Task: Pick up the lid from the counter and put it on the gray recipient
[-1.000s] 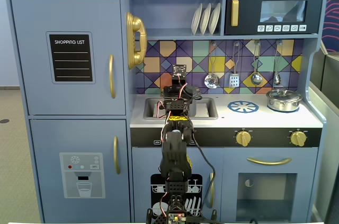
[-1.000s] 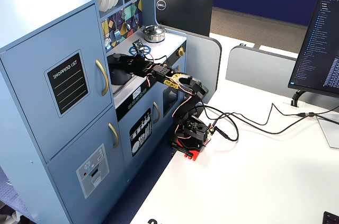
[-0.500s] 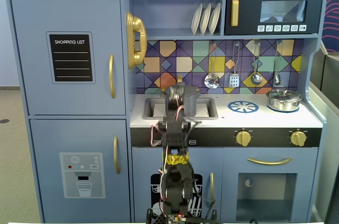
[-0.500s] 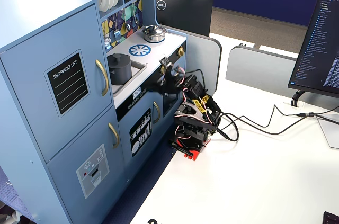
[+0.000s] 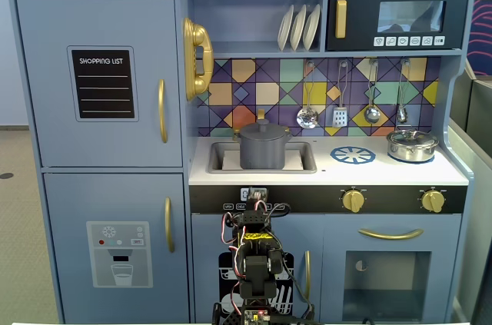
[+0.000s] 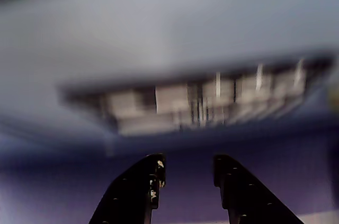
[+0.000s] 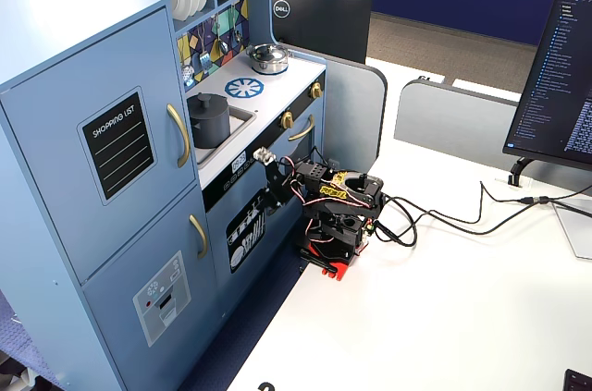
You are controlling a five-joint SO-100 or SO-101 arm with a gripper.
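Wrist view: your gripper [image 6: 188, 173] sits partly open and empty; the lid [image 5: 264, 128], already atop the gray recipient [image 5: 264, 152], is out of sight.

1. The wrist view is blurring heavily; only a pale slab with a dark grated patch is showing, unidentifiable.
2. The gripper [image 6: 188, 168] fingers are running off that view's bottom edge.
3. In a fixed view, the arm's base [image 5: 257, 311] is being cut by the bottom edge.
4. The sink [image 7: 242, 118] wall is hiding the pot's [image 7: 209, 119] lower part.
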